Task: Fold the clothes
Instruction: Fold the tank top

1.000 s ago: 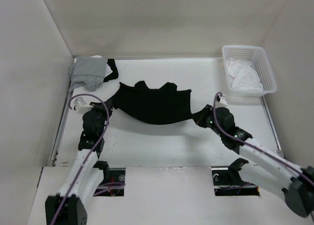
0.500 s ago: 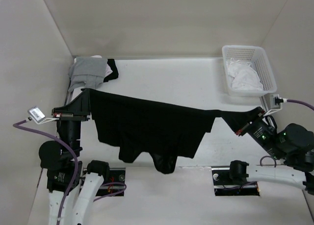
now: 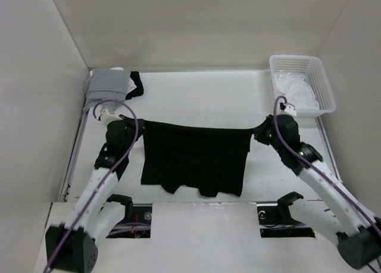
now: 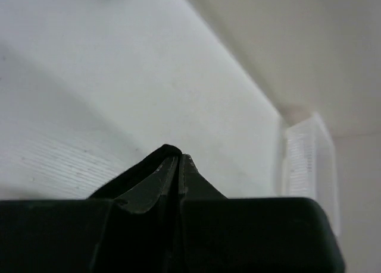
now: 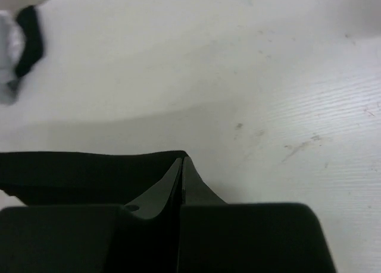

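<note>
The clothes (image 3: 196, 157), one black sleeveless garment, are stretched flat between my two grippers across the middle of the table, and their lower part runs toward the near edge. My left gripper (image 3: 137, 126) is shut on the upper left corner. My right gripper (image 3: 258, 133) is shut on the upper right corner. In the left wrist view the left gripper (image 4: 178, 159) has its jaws pressed together, with black fabric (image 4: 153, 160) over the tip. In the right wrist view the right gripper (image 5: 181, 160) is likewise shut, and the garment's taut edge (image 5: 77, 169) leads off to the left.
A light grey garment (image 3: 107, 87) lies bunched in the back left corner with a dark piece (image 3: 137, 85) beside it. A white basket (image 3: 303, 65) holding white cloth (image 3: 296, 96) stands at the back right. Walls close in the table on both sides and at the back.
Half a second ago both arms held the garment raised and spread wide. They have since come down and inward, and the garment now hangs narrower and lower over the table.
</note>
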Motion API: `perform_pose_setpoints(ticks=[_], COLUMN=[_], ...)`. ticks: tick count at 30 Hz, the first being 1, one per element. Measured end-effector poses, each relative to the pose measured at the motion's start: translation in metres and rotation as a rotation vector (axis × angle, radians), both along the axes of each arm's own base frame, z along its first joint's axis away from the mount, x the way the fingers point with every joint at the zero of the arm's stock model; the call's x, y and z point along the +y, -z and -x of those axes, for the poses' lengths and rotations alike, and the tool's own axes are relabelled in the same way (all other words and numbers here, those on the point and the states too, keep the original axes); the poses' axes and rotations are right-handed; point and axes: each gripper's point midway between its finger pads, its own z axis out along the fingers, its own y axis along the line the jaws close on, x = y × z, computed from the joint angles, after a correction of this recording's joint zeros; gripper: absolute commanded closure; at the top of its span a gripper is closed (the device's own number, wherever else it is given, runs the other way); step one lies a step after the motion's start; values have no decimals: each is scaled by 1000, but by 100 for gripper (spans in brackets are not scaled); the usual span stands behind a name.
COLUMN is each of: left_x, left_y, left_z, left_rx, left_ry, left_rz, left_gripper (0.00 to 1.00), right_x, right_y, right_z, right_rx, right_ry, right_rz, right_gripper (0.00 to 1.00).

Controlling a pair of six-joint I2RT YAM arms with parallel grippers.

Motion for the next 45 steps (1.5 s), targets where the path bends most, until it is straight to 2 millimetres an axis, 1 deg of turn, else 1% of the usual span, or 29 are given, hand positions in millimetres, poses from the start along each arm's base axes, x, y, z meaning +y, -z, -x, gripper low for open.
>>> perform_pose_setpoints(ticks=[1,2,4,5,7,9,11,12,13,15,16,18,20,23,25,28,32,35,37,39,40,42,45], left_x=[-2,-3,-7,-9,-13,-18,-24,-25,-25,-24,-23,-21,-17,-9,0,11,14,15,13,9,7,4,5], left_y=[22,38,70,83,98,100,94,89,85,75,69,61,54,44,42,49,59,50,41,37,39,52,84], left_z=[-12,-22,-45,-56,-80,-107,-133,-141,-144,-145,-143,-129,-107,-75,-55,-29,2,21,32,42,47,56,72], left_rx=[60,100,176,207,238,233,200,182,164,135,116,88,59,7,-21,-29,-18,-48,-74,-84,-77,-32,86], left_ry=[-4,-7,-12,-14,-16,-16,-12,-11,-11,-16,-17,-19,-23,-26,-37,-55,-45,-34,-18,3,14,25,20], left_rz=[-11,-20,-37,-45,-52,-50,-38,-29,-21,-7,0,14,32,54,66,81,94,106,115,119,120,117,98], left_gripper=[100,100,100,100,100,100,100,100,100,100,100,100,100,100,100,100,100,99,99,99,100,100,100], right_x=[-6,-9,-8,-5,0,6,9,10,11,11,11,11,11,14,18,21,25,26,25,23,22,20,12], right_y=[17,31,55,64,72,69,60,55,50,44,42,41,48,61,68,77,94,107,110,113,114,118,130], right_z=[-15,-26,-48,-57,-77,-103,-130,-138,-143,-145,-145,-139,-121,-88,-67,-39,-8,15,26,33,35,39,41], right_rx=[50,93,161,189,223,219,187,170,153,132,124,106,107,122,124,119,134,163,169,178,183,201,247], right_ry=[23,36,38,29,15,1,-1,-4,-6,-9,-12,-16,-25,-49,-69,-94,-116,-125,-120,-106,-99,-80,-31], right_rz=[-4,-6,-17,-23,-32,-49,-65,-73,-79,-85,-89,-98,-105,-107,-109,-117,-135,-157,-179,-199,-209,-228,-243], right_gripper=[100,100,100,100,100,100,100,100,100,100,100,100,100,100,100,100,100,100,100,100,100,100,100])
